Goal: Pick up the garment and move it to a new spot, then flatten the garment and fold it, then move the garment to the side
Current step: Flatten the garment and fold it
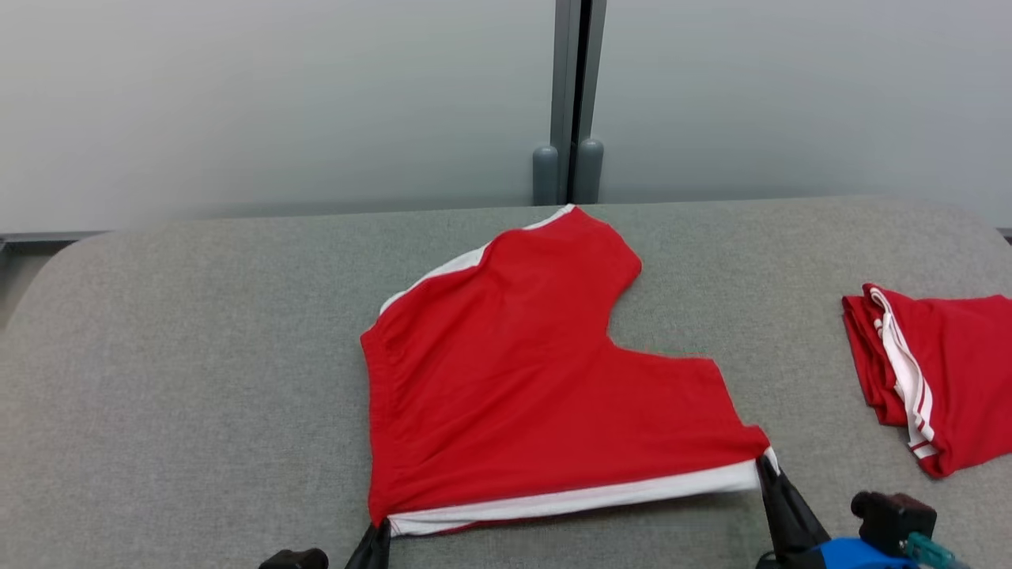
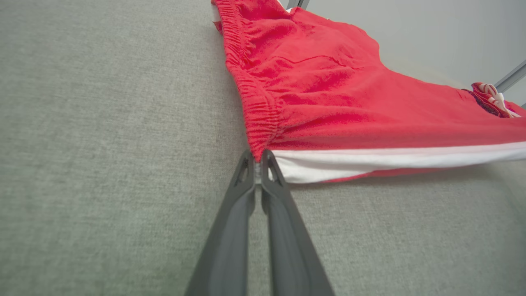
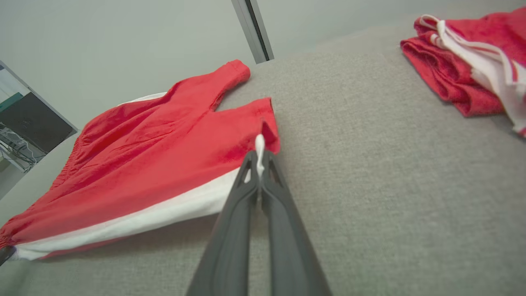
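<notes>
Red garment (image 1: 522, 371) is down on the grey table (image 1: 182, 356), spread out around the middle. Its near side is close to the table's near edge and one leg runs up toward the far edge. The elastic waistband (image 2: 250, 102) faces the table's left edge, and a white stripe (image 1: 585, 496) runs along the near side.

Left jaws are pinched shut right on the near-left corner, where the waistband meets the white stripe. In the left wrist view the dark fingers (image 2: 234, 213) are pressed together with a sliver of fabric between the tips.

Right jaws are clamped tight too, on the near-right corner at the leg hem. In the right wrist view a tab of white cloth pokes up between the fingertips (image 3: 246, 172).

Between the two grips the striped edge is pulled straight and rides just off the table, with a shadow underneath.

Near the table's right edge, well apart, sits a second folded red garment (image 1: 941, 371) with white stripes.
</notes>
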